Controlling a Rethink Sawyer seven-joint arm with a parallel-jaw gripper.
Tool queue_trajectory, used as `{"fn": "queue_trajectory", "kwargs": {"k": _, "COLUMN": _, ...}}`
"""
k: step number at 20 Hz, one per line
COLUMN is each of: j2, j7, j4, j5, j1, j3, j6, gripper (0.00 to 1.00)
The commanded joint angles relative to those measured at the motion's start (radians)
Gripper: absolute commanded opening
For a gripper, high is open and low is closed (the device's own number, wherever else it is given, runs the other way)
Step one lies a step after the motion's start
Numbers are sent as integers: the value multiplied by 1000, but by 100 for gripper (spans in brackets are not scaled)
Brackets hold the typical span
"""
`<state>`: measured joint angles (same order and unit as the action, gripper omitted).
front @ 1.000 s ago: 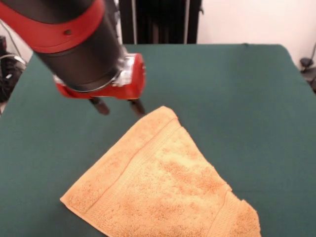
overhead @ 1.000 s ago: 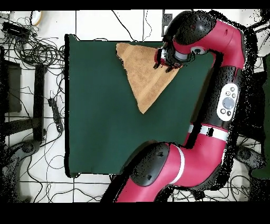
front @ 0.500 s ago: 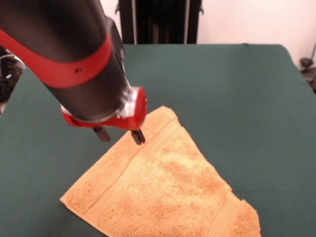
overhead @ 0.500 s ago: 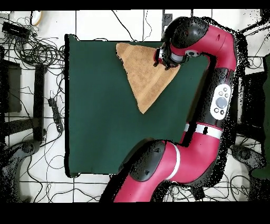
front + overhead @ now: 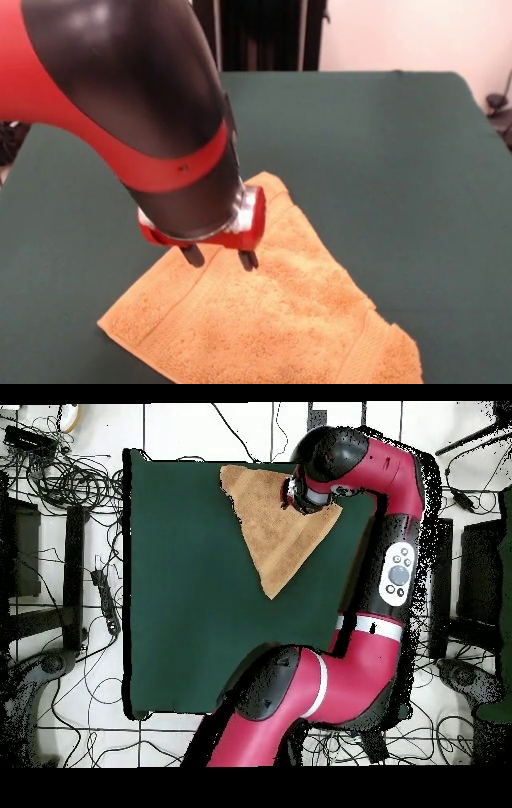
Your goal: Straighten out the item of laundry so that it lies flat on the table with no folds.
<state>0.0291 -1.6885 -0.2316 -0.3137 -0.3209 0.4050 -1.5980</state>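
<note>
The item of laundry (image 5: 288,320) is a golden-orange terry towel lying folded into a triangle on the dark green table (image 5: 384,160), with a woven band running along its left side. From above, the item of laundry (image 5: 268,534) sits near the table's (image 5: 180,604) top edge, its point aimed downward. My gripper (image 5: 220,258) hovers just over the towel's upper left part, its two dark fingers spread open with nothing between them. The overhead view has the gripper (image 5: 294,494) mostly under the arm.
My bulky red and black arm (image 5: 136,104) fills the upper left of the front view and hides the table behind it. Cables (image 5: 60,474) and floor tiles surround the table seen from above. The towel's near edge runs off the bottom of the front view.
My gripper has moved from beside the towel's far corner to over the cloth, coming lower and nearer the camera. The towel has not shifted.
</note>
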Motion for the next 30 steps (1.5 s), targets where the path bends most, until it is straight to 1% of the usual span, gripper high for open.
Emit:
{"fn": "queue_trajectory", "kwargs": {"k": 1, "j2": 98, "j7": 237, "j4": -117, "j5": -35, "j1": 31, "j3": 75, "j6": 157, "gripper": 100}}
{"fn": "queue_trajectory", "kwargs": {"k": 6, "j2": 86, "j7": 291, "j4": -227, "j5": 10, "j1": 2, "j3": 39, "j6": 283, "gripper": 100}}
{"fn": "queue_trajectory", "kwargs": {"k": 8, "j2": 69, "j7": 308, "j4": -288, "j5": 22, "j1": -12, "j3": 27, "j6": 335, "gripper": 100}}
{"fn": "queue_trajectory", "kwargs": {"k": 12, "j2": -1, "j7": 358, "j4": -463, "j5": 27, "j1": -53, "j3": 4, "j6": 434, "gripper": 100}}
{"fn": "queue_trajectory", "kwargs": {"k": 17, "j2": -92, "j7": 361, "j4": -662, "j5": 11, "j1": -103, "j3": 5, "j6": 523, "gripper": 100}}
{"fn": "queue_trajectory", "kwargs": {"k": 20, "j2": -127, "j7": 361, "j4": -730, "j5": -12, "j1": -123, "j3": 10, "j6": 514, "gripper": 100}}
{"fn": "queue_trajectory", "kwargs": {"k": 23, "j2": -164, "j7": 361, "j4": -794, "j5": -44, "j1": -139, "j3": 7, "j6": 535, "gripper": 100}}
{"fn": "queue_trajectory", "kwargs": {"k": 26, "j2": -189, "j7": 395, "j4": -846, "j5": -73, "j1": -173, "j3": 15, "j6": 550, "gripper": 100}}
{"fn": "queue_trajectory", "kwargs": {"k": 30, "j2": -200, "j7": 407, "j4": -871, "j5": -102, "j1": -197, "j3": 27, "j6": 553, "gripper": 100}}
